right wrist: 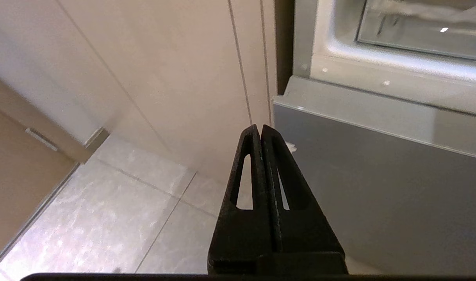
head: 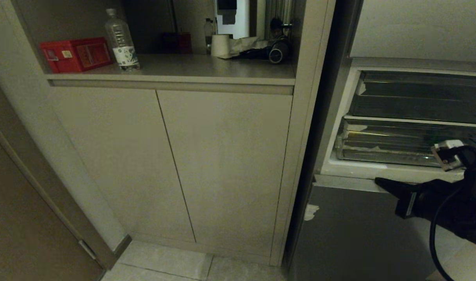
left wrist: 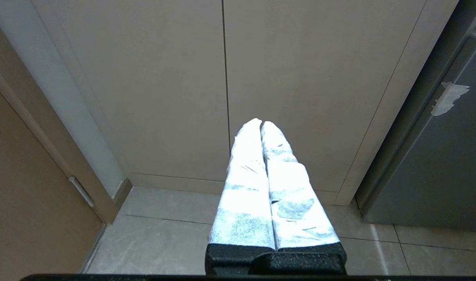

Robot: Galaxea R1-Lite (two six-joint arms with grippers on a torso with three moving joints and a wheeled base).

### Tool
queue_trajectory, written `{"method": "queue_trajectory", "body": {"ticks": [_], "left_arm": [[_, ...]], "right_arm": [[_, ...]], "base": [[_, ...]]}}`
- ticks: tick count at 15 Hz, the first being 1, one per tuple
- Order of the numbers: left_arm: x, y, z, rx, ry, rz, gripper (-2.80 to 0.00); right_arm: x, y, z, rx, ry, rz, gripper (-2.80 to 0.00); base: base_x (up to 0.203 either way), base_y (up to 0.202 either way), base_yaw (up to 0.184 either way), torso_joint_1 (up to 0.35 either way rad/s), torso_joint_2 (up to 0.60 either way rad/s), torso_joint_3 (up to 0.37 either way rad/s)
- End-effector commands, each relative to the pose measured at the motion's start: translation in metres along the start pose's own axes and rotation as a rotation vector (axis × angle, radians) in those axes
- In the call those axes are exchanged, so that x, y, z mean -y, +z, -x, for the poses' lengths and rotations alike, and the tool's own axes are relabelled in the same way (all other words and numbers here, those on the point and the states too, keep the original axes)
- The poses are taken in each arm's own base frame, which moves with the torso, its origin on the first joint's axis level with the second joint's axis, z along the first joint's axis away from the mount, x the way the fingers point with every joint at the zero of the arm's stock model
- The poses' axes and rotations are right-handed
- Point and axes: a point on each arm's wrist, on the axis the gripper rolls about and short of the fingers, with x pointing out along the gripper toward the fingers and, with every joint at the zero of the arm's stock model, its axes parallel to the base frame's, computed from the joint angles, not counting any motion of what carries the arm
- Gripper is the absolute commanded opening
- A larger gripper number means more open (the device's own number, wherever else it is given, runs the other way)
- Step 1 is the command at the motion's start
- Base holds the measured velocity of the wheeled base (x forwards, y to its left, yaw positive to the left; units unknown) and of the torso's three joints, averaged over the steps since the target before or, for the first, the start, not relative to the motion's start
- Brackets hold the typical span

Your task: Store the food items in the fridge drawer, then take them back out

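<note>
- Right gripper (head: 379, 182): black, wedge-shaped fingers with slotted cutouts, pressed tip to tip, nothing between them. Hangs in front of the top edge of the grey steel door panel (head: 359, 230), just below the open fridge compartment; whether the tip touches the panel I can't tell.
- Left gripper (left wrist: 261, 123): fingers wrapped in white tape, mottled and creased, also closed together and empty. Points at the beige cabinet doors (head: 171, 156), low over the pale floor tiles (left wrist: 175, 242).
- Fridge drawer (head: 382, 146): clear plastic, wide and shallow, thick glossy front lip, white tape scraps at its left front corner. Sits in the white-framed fridge opening, above and beyond the right gripper. Another clear compartment (head: 417, 97) is stacked above it.
- Faint green patch behind the drawer's clear front on the right; can't tell if it's a food item.
- White torn tape scrap (head: 311, 212) on the steel panel's left edge.
- Matte cabinet shelf (head: 206, 68) up left: red box (head: 77, 54), clear plastic bottle (head: 121, 40), paper roll (head: 221, 45).
</note>
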Motion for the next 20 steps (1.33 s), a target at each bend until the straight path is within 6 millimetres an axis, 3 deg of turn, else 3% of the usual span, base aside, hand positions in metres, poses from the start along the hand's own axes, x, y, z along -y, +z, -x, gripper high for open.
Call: {"method": "queue_trajectory", "body": {"ticks": [1,20], "left_arm": [[0.0000,0.0000,-0.0001,-0.001,0.000,0.000,-2.80],[0.0000,0.0000,-0.0001,-0.001,0.000,0.000,-2.80]], "right_arm": [[-0.0004,0.0012,0.0010,0.009,0.002,0.000,-2.80],[-0.0010,-0.0048,0.0092,0.001,0.000,-0.003,-2.80]], "base": [[0.000,0.000,0.000,0.000,0.00,0.000],[0.000,0.000,0.000,0.000,0.00,0.000]]}}
